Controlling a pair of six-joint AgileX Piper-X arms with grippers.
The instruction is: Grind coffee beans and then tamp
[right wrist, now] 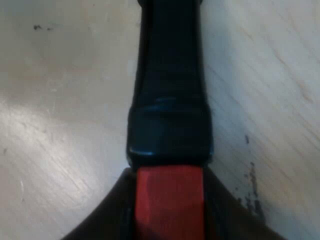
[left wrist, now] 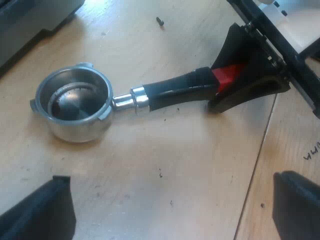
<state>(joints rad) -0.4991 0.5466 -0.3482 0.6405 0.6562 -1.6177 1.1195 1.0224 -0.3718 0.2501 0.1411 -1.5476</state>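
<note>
Left wrist view: left gripper hung released, fingers wide apart, over bare table near the holder. The holder lay flat on the wood with its basket mouth-up. The basket looked empty bar a dark smear. Right gripper was at the holder's red end. A loose screw sat well apart from the basket.

Right wrist view: the right gripper's fingers pressed both sides of the red end, so it was clenched on the holder, by my read. The dark handle ran straight away from them.

Risks: the grip sat at the very tip, so the heavy basket end could sag or swing on lift if the pads slipped on smooth plastic. A tilted holder would be hard to dock for grinding.
</note>
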